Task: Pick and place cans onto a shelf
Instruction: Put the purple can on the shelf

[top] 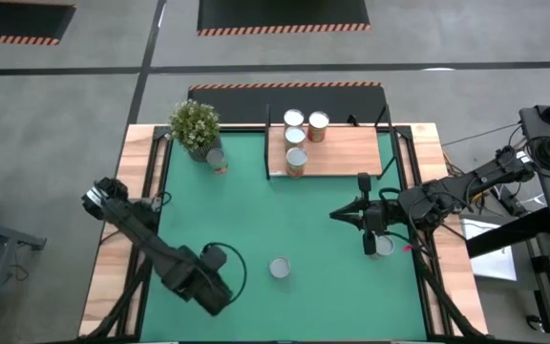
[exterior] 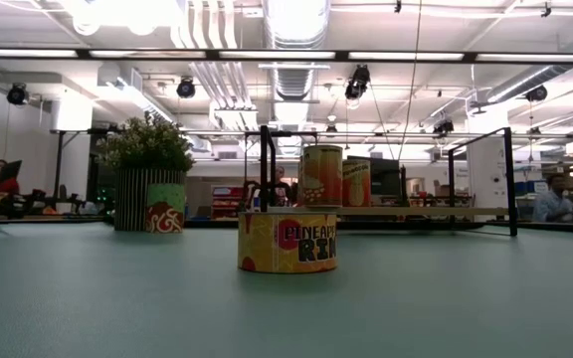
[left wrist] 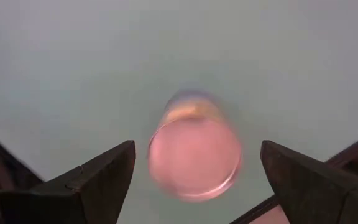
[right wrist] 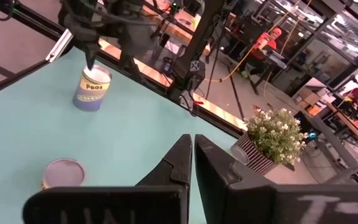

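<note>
High view, left to right. Left gripper (top: 220, 287), at 7 o'clock on the mat (top: 256, 210), released, fingers (left wrist: 98, 180) spread either side of a lone can (left wrist: 194, 155), not touching it; another can (top: 280, 268) stands upright near 6 o'clock; plant (top: 195, 124) at 11 o'clock with a can (top: 218, 161) just beside it; shelf (top: 351, 151) at 1 o'clock bearing four cans (top: 299, 141) at its left end; right gripper (top: 336, 216), at 3 o'clock, clenched and empty; another can (top: 384, 246) lies under the right arm.
</note>
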{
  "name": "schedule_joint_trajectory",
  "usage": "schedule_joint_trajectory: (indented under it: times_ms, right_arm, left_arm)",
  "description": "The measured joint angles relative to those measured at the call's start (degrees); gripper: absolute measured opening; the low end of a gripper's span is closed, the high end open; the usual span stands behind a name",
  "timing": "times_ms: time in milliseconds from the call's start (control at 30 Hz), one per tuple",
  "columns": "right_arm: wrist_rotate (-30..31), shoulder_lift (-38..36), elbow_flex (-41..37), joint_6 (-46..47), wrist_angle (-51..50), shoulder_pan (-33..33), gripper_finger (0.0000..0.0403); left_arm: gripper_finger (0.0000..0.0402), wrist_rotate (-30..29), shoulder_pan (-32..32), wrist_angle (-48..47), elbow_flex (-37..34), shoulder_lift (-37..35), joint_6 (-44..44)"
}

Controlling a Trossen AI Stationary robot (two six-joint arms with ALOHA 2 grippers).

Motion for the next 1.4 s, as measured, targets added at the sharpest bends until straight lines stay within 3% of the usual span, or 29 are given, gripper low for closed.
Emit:
schedule_joint_trajectory:
  times_ms: [400,700,833,967,1400]
  right_arm:
    - [0.2,0.0,0.0,0.4,0.1,0.0,0.0009]
    - [0.2,0.0,0.0,1.1,-0.3,0.0,0.0009]
    - [0.2,0.0,0.0,0.7,-0.3,0.0,0.0009]
    - [0.2,0.0,0.0,0.6,-0.3,0.0,0.0009]
    - [0.2,0.0,0.0,0.8,-0.3,0.0,0.0009]
  left_arm:
    - [0.0333,0.4,-0.7,2.4,0.5,-0.2,-2.8]
    - [0.0396,2.0,-1.3,4.1,0.4,-0.2,-2.9]
    - [0.0377,1.9,-2.3,6.1,0.4,0.0,0.2]
    - [0.0364,3.5,-2.4,-2.0,-0.5,0.0,-4.6]
    - [0.0361,3.0,-3.1,3.3,-0.5,2.0,-2.4]
